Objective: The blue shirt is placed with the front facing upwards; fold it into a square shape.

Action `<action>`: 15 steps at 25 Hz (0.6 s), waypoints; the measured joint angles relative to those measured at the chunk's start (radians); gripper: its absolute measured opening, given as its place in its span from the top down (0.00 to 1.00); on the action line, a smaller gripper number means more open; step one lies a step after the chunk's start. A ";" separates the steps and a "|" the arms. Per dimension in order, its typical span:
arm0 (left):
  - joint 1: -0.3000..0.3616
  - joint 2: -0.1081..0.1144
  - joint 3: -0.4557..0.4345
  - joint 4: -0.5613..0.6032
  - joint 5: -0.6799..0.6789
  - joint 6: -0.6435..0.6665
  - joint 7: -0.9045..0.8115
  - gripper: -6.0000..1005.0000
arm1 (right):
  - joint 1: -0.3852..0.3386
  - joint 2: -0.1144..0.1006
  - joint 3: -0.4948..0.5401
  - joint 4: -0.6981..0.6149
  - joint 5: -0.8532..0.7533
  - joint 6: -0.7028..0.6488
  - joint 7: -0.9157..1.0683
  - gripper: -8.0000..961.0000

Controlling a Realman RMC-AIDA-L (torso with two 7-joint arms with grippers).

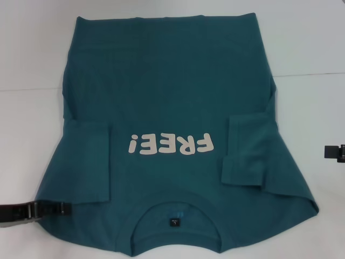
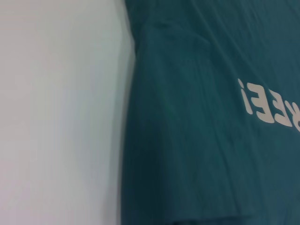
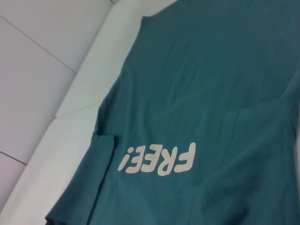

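Note:
The blue shirt lies flat on the white table, front up, with its collar at the near edge and its hem at the far end. Its off-white "FREE!" print reads upside down from my head view. Both short sleeves are folded inward onto the body, one on the left and one on the right. My left gripper lies low at the shirt's near left edge, its tip at the cloth. At the frame's right edge my right gripper stays clear of the shirt. Both wrist views show the shirt.
The white table shows bare surface to the left, right and far side of the shirt. A faint seam crosses it behind the shirt's middle. Nothing else stands on it.

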 joint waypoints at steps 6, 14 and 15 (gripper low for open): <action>-0.021 0.011 -0.007 0.023 0.000 -0.013 -0.007 0.22 | 0.006 0.000 0.002 0.002 -0.011 0.008 0.010 0.11; -0.029 0.035 -0.003 0.080 0.017 -0.031 -0.012 0.53 | 0.004 0.000 0.007 0.001 -0.012 0.009 0.026 0.11; -0.029 0.034 -0.002 0.081 0.024 -0.032 -0.012 0.57 | 0.004 0.000 0.007 0.001 -0.012 0.008 0.027 0.11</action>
